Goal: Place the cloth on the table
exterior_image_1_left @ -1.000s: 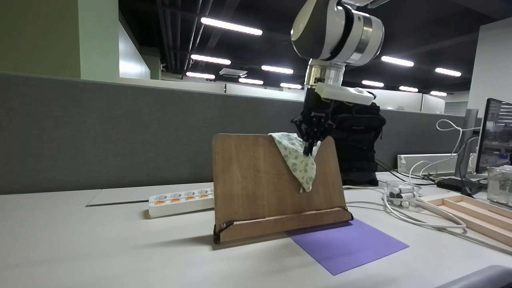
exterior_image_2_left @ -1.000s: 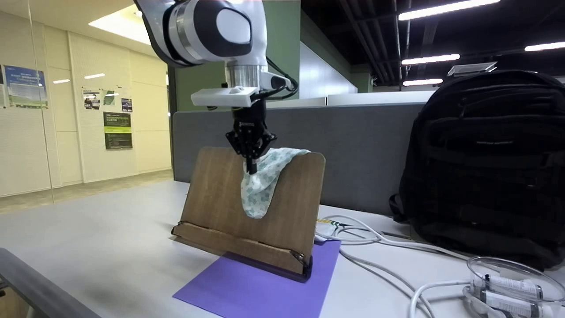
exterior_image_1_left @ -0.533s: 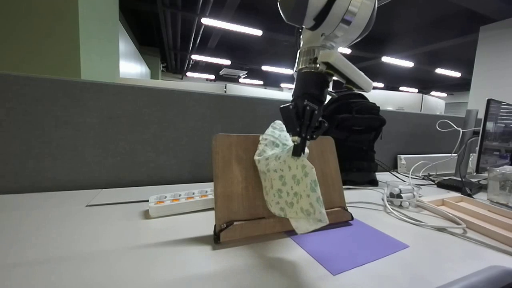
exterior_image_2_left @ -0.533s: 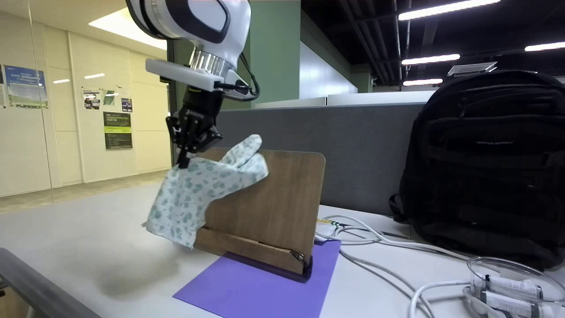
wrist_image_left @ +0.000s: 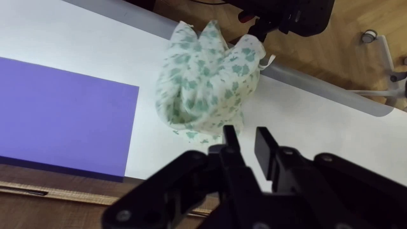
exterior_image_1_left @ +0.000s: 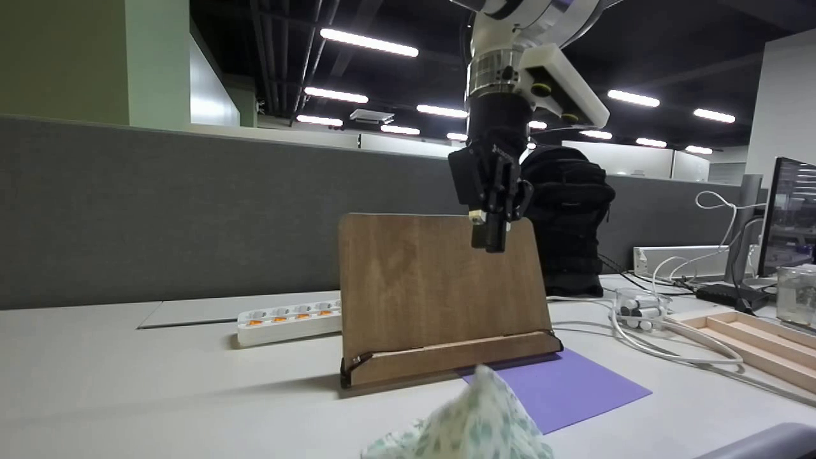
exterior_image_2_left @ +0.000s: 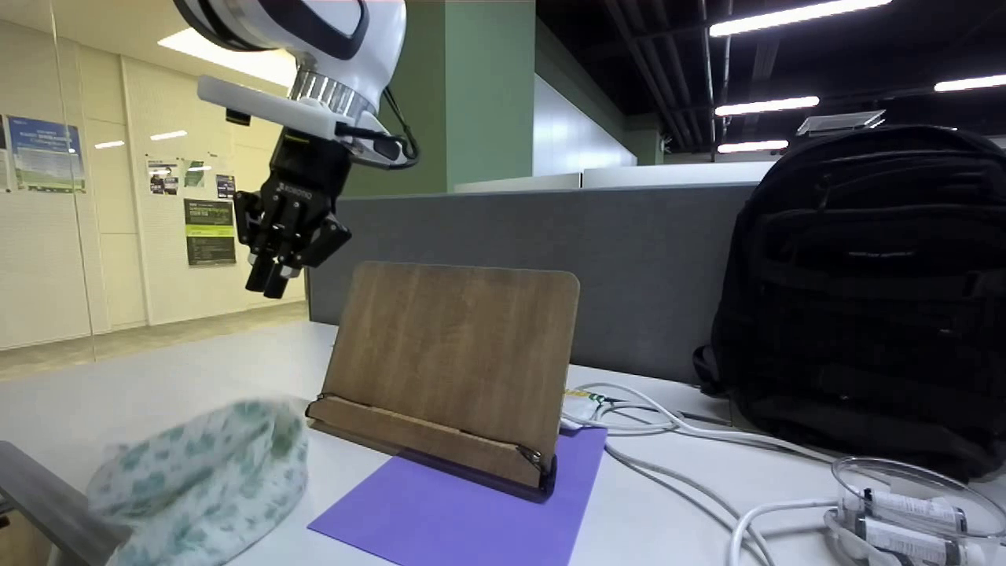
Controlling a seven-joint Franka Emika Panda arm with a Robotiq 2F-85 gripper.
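Note:
The cloth, white with green prints, lies crumpled and somewhat blurred at the table's edge. It shows in both exterior views (exterior_image_1_left: 472, 427) (exterior_image_2_left: 212, 479) and in the wrist view (wrist_image_left: 206, 79). There it overlaps the grey edge strip of the white table (wrist_image_left: 305, 124); I cannot tell whether all of it rests on the surface. My gripper shows in both exterior views (exterior_image_1_left: 489, 239) (exterior_image_2_left: 267, 284) and in the wrist view (wrist_image_left: 246, 133). It is above the table, apart from the cloth, its fingers parted with nothing between them.
A wooden book stand (exterior_image_1_left: 440, 280) stands close to the gripper. A purple sheet (exterior_image_2_left: 471, 511) lies in front of it. A white power strip (exterior_image_1_left: 290, 322), a black backpack (exterior_image_2_left: 864, 306), white cables (exterior_image_2_left: 668, 472) and a wooden tray (exterior_image_1_left: 752, 344) are around.
The gripper has pulled the cloth off the wooden stand, carried it towards the table's edge and let go. The cloth has dropped to the table's edge; the fingers have parted.

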